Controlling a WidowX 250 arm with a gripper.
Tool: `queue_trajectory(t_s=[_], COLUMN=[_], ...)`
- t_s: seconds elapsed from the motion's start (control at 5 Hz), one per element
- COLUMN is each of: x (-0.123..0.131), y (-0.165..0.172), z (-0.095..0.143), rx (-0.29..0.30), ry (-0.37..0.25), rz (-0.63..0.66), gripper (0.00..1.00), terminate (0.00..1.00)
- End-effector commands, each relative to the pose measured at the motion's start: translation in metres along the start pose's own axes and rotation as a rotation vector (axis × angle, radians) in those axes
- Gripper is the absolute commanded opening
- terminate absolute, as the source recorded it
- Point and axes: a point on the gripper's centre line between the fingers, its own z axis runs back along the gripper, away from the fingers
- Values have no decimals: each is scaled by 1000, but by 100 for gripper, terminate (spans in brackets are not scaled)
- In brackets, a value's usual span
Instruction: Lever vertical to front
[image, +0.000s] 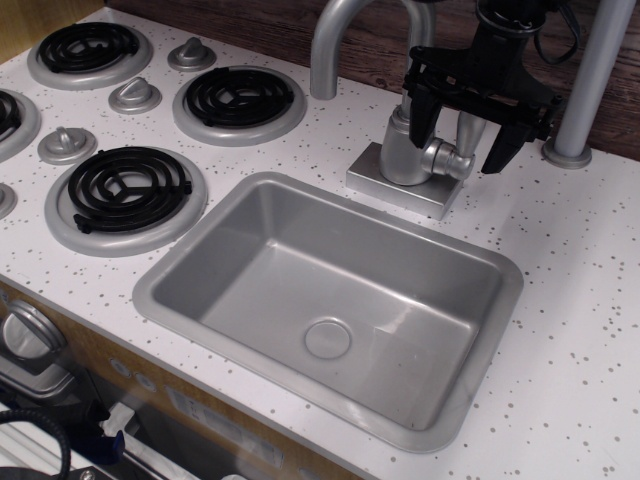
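The lever (469, 128) is a short silver-grey rod that stands upright from a round side knob (452, 160) on the cylindrical tap body (405, 150). My black gripper (458, 150) comes down from above at the upper right. Its jaws are open and straddle the lever, with one finger (421, 112) on the left in front of the tap body and the other finger (503, 143) on the right. A gap shows between the right finger and the lever. The top of the lever is hidden behind the gripper's body.
The tall curved spout pipe (335, 45) rises from the tap and curves over to the left. The grey sink basin (330, 300) lies in front. Stove burners (238, 100) and small knobs (135, 96) are at the left. A grey post (585, 90) stands right of the gripper.
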Motion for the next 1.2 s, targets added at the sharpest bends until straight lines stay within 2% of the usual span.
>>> queue_trajectory(t_s=[0.0, 0.2, 0.4, 0.6, 1.0], x=[0, 12, 19, 25, 40], y=[0, -2, -3, -5, -4], z=[0, 13, 17, 18, 16], rx=[0, 25, 41, 29, 56], ry=[0, -87, -272, -311, -353], rz=[0, -69, -163, -182, -216], gripper=[100, 100, 100, 100, 100], terminate=[0, 0, 0, 0, 0])
